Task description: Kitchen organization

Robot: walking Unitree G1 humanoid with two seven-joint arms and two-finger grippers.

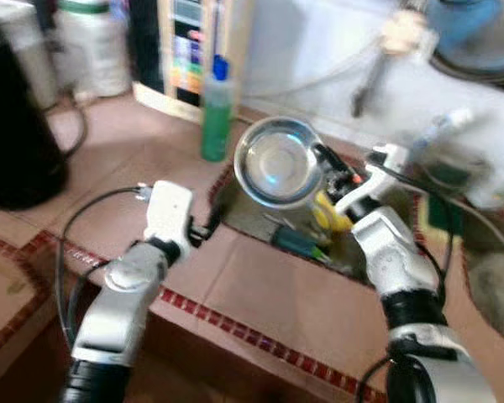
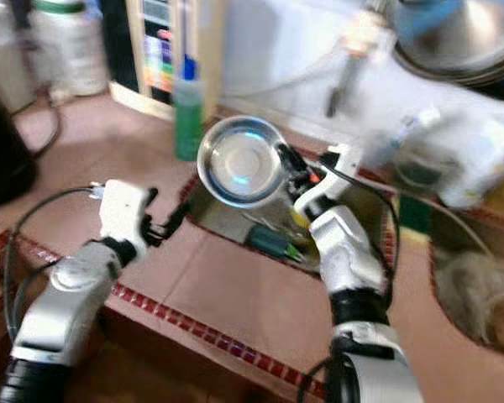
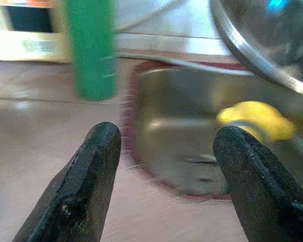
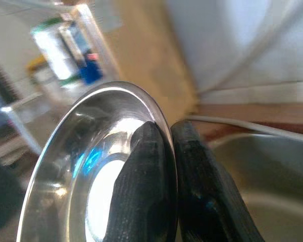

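The right gripper [image 4: 164, 166] pinches the rim of a steel bowl [image 1: 279, 162], holding it tilted above the sink [image 3: 192, 131] set into the bench. The left gripper [image 3: 166, 166] hangs spread wide at the sink's near-left edge, holding nothing. A green bottle [image 1: 216, 117] stands behind that corner. Something yellow [image 3: 255, 120] in the sink is blurred.

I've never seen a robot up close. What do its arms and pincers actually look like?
Both arms are smooth silver shells with black joints. A white block sits at the left wrist, fed by a looping black cable. The left gripper and right gripper each have two long, matte black, blunt-tipped fingers.
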